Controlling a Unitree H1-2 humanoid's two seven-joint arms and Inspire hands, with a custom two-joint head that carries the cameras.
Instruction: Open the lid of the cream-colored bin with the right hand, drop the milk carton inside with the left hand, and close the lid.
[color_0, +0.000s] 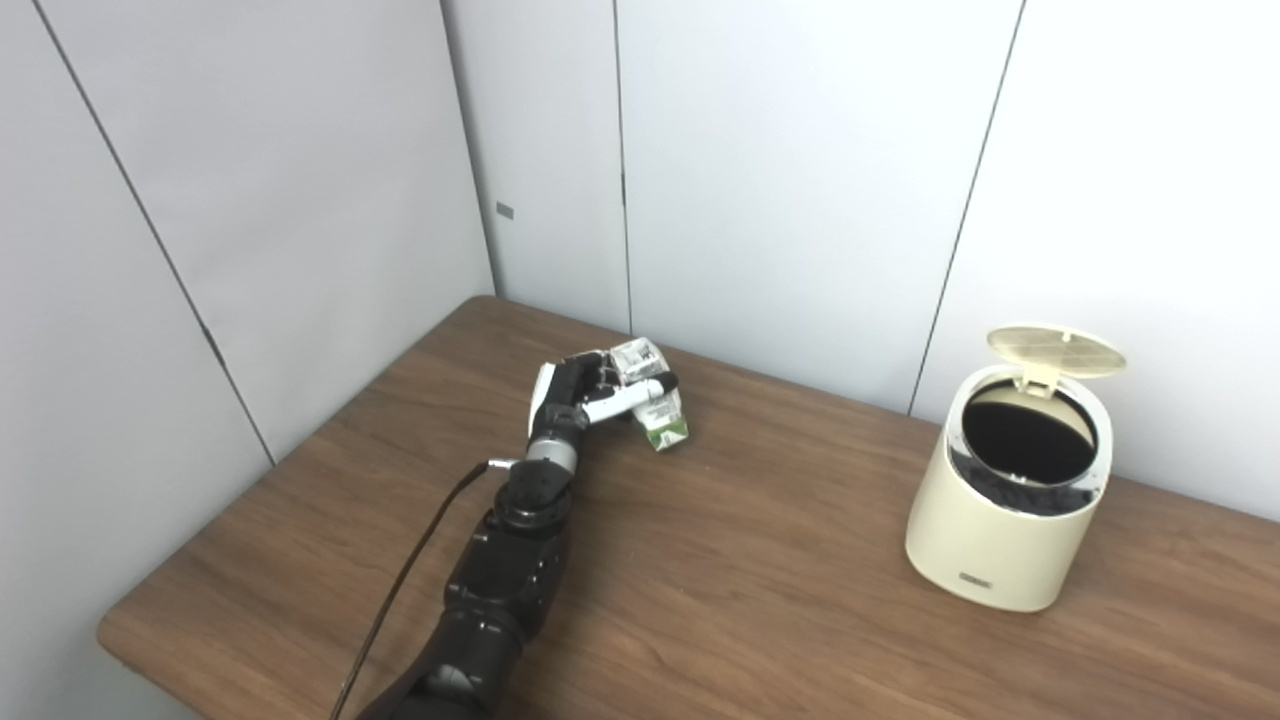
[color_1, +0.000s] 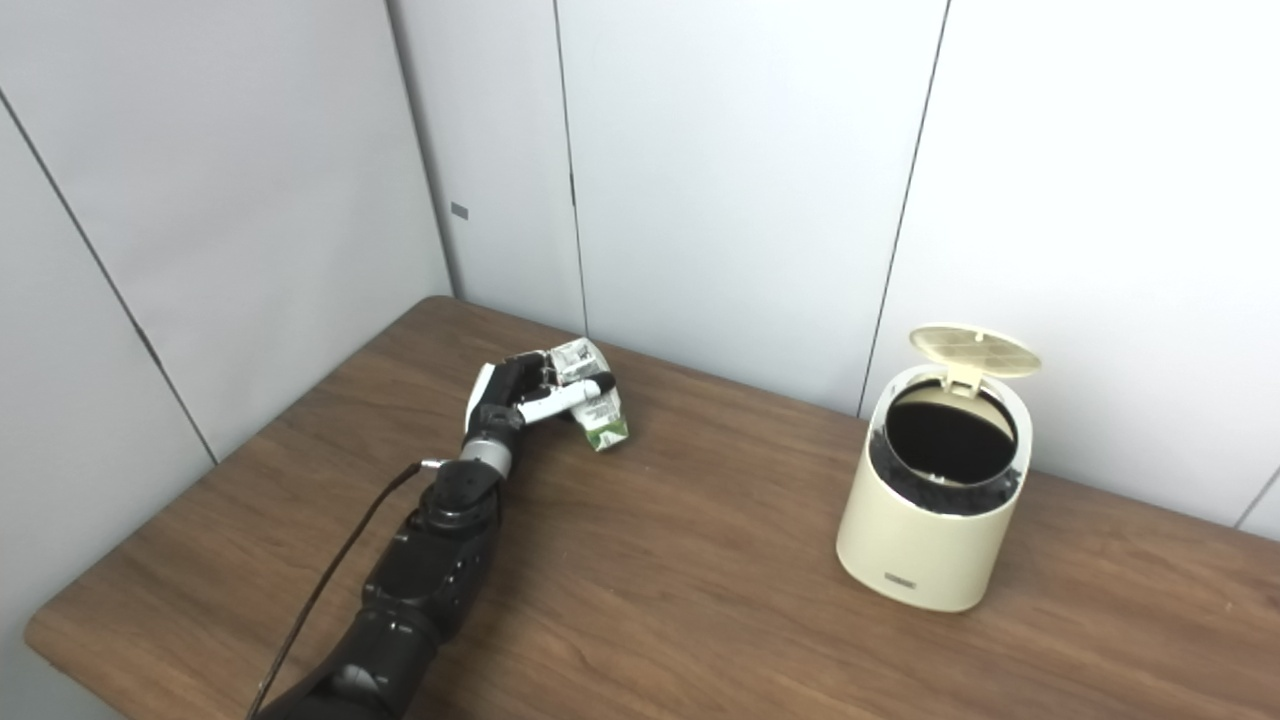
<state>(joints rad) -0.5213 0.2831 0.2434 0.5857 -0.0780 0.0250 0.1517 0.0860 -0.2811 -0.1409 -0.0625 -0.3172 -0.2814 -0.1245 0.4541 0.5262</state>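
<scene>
A white and green milk carton (color_0: 655, 405) stands tilted on the brown table (color_0: 760, 560), at the back left. My left hand (color_0: 590, 390) is wrapped around it, thumb across its front, so the hand is shut on the carton. The cream-colored bin (color_0: 1010, 500) stands at the right of the table with its round lid (color_0: 1055, 350) raised and hinged back, showing a dark inside. The same bin (color_1: 935, 490) and carton (color_1: 598, 405) appear in the right eye view. My right hand is out of sight.
White wall panels close off the back and left of the table. The table's left corner (color_0: 110, 630) is rounded and close to my left arm. A black cable (color_0: 410, 570) runs along the left forearm.
</scene>
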